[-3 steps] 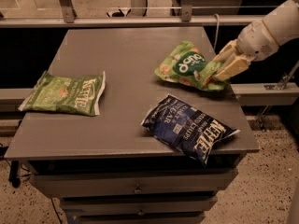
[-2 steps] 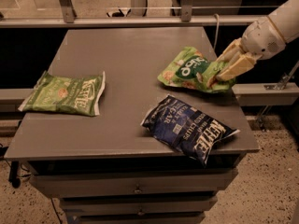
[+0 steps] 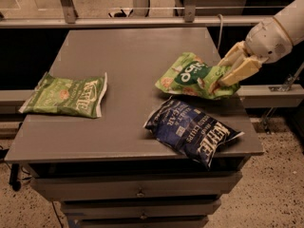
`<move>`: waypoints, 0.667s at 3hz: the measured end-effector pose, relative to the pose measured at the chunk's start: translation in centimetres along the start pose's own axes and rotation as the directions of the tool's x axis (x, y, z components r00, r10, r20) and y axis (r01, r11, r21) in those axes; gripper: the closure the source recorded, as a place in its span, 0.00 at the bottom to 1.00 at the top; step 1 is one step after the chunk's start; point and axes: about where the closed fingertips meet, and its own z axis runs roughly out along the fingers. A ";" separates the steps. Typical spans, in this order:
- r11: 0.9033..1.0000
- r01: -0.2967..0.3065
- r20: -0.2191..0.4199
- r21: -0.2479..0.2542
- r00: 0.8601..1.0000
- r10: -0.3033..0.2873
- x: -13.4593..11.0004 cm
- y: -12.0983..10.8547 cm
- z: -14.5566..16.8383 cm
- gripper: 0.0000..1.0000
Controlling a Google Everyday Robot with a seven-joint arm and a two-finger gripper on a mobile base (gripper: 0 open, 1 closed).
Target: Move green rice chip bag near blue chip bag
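Your gripper [image 3: 223, 74] is at the right edge of the worktop [image 3: 128, 56], clamped on the right end of the rice bag [image 3: 192, 75]. That bag sits tilted just behind the blue bag [image 3: 192, 129]; 1 Kettle green bag [image 3: 66, 96] lies well apart, at the left.

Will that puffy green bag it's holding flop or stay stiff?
Probably light: the green bag looks air-puffed. Likely floppy: it droops from the gripper pinching its right end, above the table's right edge. Glossy, so it may slip.
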 end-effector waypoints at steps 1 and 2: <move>0.999 -0.005 0.014 -0.032 1.000 0.006 -0.3 0.9 0.7 0.82; 0.999 -0.009 0.021 -0.050 1.000 0.011 -0.4 1.5 1.3 0.59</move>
